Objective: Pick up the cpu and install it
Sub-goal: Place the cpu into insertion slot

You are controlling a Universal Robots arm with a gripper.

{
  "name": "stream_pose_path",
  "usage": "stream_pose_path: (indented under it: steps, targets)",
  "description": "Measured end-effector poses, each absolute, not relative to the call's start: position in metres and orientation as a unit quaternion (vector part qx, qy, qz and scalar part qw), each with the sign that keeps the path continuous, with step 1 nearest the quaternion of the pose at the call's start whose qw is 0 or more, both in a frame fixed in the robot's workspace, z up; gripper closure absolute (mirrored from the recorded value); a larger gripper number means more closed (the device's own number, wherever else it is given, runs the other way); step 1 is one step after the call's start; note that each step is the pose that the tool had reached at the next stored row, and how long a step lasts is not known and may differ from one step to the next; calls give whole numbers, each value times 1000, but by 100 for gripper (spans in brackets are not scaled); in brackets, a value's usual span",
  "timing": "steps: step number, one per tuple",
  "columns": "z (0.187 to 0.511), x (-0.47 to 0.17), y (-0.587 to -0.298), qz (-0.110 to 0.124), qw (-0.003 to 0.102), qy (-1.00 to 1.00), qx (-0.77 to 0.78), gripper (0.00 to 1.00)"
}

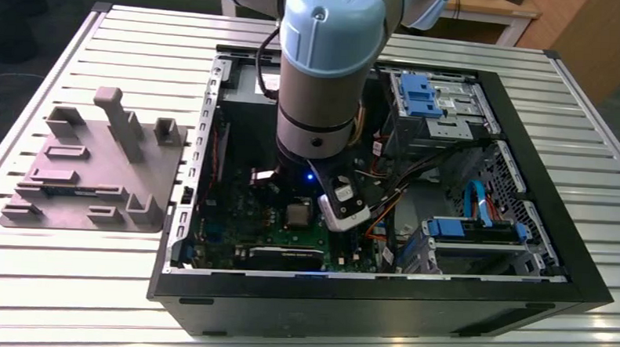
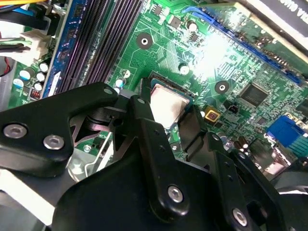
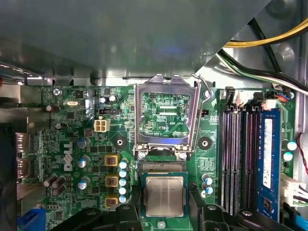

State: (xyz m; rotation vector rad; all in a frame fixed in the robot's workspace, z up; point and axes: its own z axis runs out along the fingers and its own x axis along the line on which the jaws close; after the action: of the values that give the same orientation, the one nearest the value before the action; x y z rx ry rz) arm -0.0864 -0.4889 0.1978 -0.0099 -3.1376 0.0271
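You see the gripper (image 2: 168,115) closed narrow on the cpu (image 3: 165,196), pressing its two opposite edges. The cpu lies flat, low over the socket (image 3: 163,167), just beside the open frame (image 3: 166,84).

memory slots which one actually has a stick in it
The one holding the blue memory stick, the slot farthest from the cpu. The black slots between the two are empty.
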Motion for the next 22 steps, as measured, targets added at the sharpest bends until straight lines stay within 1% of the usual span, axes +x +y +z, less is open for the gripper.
stream_pose_path:
  steps: [22]
  targets:
    - [188, -87, -489, 4, 2, -1000, -3, 53]
